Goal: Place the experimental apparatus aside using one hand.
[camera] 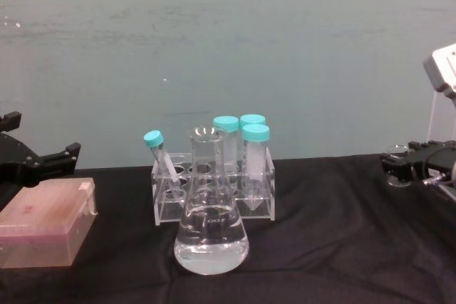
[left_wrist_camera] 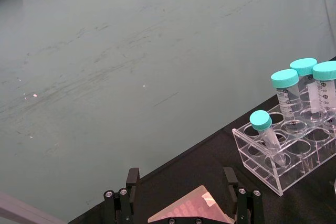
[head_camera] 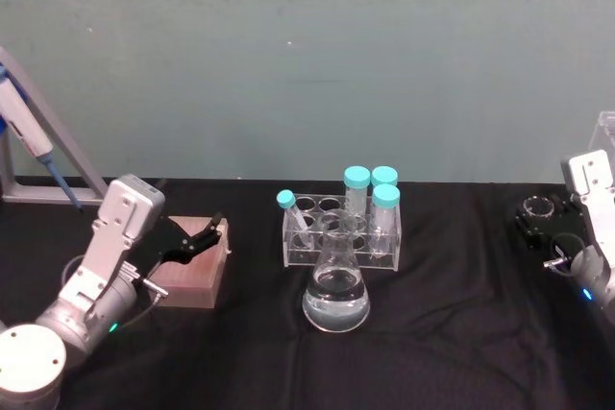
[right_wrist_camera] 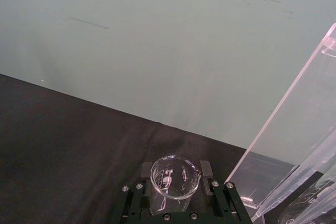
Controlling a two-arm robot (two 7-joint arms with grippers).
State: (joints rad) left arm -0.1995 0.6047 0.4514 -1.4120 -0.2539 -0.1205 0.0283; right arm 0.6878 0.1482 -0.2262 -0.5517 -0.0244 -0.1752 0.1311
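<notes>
Conical glass flask (camera: 211, 243), clear acrylic rack (camera: 162, 208), right gripper (right_wrist_camera: 176, 167) clasping small beaker (right_wrist_camera: 175, 182)

Four tubes (head_camera: 356, 180), one flask (head_camera: 336, 295), one beaker (right_wrist_camera: 175, 177)

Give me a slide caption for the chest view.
Flask before a tube rack; right gripper holds a small beaker, left gripper open over a pink box.

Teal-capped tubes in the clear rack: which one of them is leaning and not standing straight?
The small tube at the rack's left end. It leans leftward, while the other three tubes stand upright together at the right end.
</notes>
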